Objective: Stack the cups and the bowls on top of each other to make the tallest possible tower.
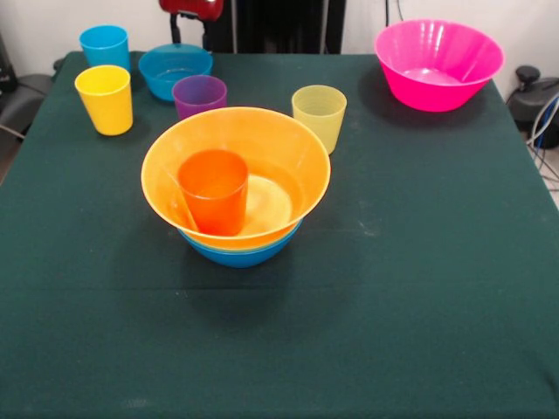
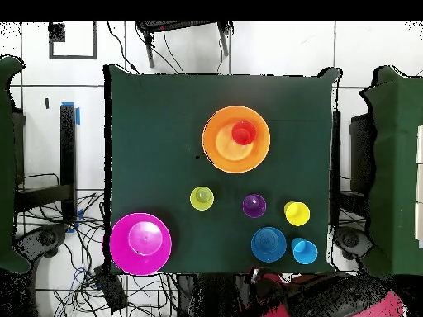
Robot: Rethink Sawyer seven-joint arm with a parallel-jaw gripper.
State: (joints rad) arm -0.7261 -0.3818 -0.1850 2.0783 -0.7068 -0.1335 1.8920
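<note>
The red end effector (image 1: 190, 8) shows only as a part at the far edge of the dark green cloth-covered desk (image 1: 419, 262), drawn back; whether it is released or clenched cannot be told. Closest in front of it sits a blue round plastic bowl (image 1: 175, 70), with a blue plastic tumbler (image 1: 105, 45) and a yellow plastic tumbler (image 1: 105, 99) to one side and a purple plastic tumbler (image 1: 199, 94) just past the bowl. Further out stands the tower (image 1: 236, 183): a medium blue bowl (image 1: 240, 255) at the base, the large orange-yellow translucent bowl (image 1: 262, 148) nested in it, the orange plastic tumbler (image 1: 213, 190) upright inside. A pale yellow-green tumbler (image 1: 319, 115) stands near the tower, and a large pink bowl (image 1: 438, 65) sits well apart at the far corner.
</note>
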